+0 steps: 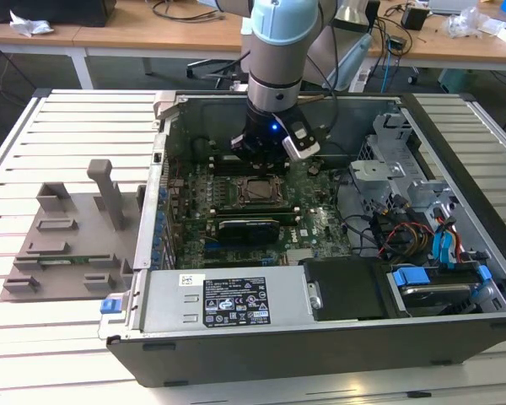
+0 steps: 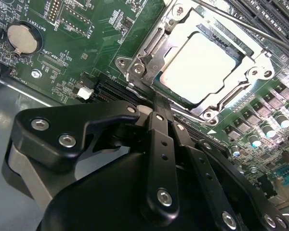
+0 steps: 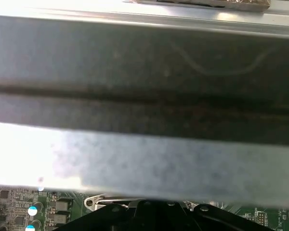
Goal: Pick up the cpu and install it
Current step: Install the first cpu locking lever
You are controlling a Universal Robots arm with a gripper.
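Note:
The cpu [image 2: 197, 65], a flat square chip with a silvery top, lies inside the metal socket frame [image 2: 144, 53] on the green motherboard [image 2: 86, 48]. In the exterior view the cpu [image 1: 255, 191] sits mid-board inside the open computer case [image 1: 320, 346]. My gripper [image 1: 267, 154] hangs just behind the socket, low over the board. In the second wrist view my gripper [image 2: 161, 107] has its black fingers [image 2: 160, 139] drawn together, tips just short of the socket's edge, with nothing between them.
A long black card [image 1: 249, 228] stands right in front of the socket. Cables and a drive cage [image 1: 388, 169] fill the case's right side. A grey pegged tray [image 1: 67, 240] lies outside on the exterior view's left. The case wall [image 3: 144, 96] looms close in the first wrist view.

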